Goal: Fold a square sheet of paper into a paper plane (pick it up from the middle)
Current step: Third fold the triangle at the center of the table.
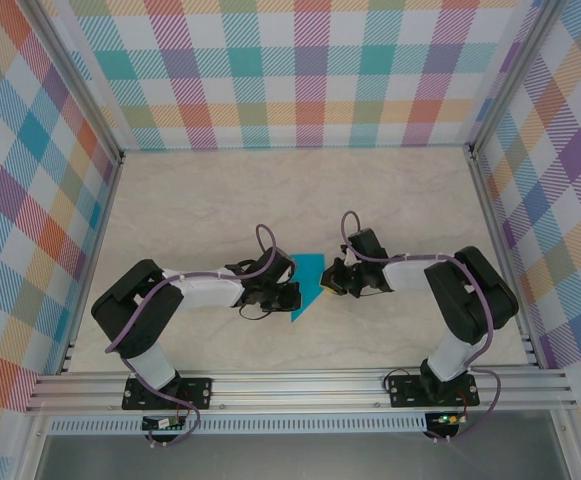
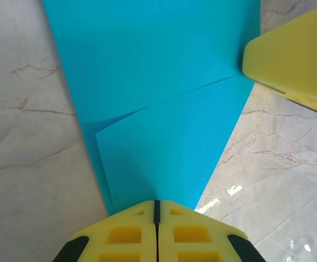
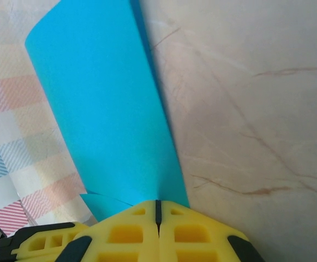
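Note:
The teal-blue sheet of paper (image 1: 307, 283) is folded into a narrow, pointed paper-plane shape, its point toward the near edge. It lies between my two grippers at the middle of the table. My left gripper (image 1: 288, 291) is shut on its left edge; in the left wrist view the paper (image 2: 158, 82) fans out from the closed fingertips (image 2: 157, 205), with overlapping flaps and a slanted fold edge. My right gripper (image 1: 332, 280) is shut on the right edge; its wrist view shows a long flap (image 3: 106, 109) rising from the closed jaws (image 3: 158, 205). The right finger (image 2: 294, 60) also touches the paper.
The marble-patterned tabletop (image 1: 220, 200) stretches around the paper. Plaid walls (image 1: 300, 70) and aluminium frame rails (image 1: 300, 385) enclose it on all sides. Both arms reach inward from their bases at the near edge, wrists nearly touching.

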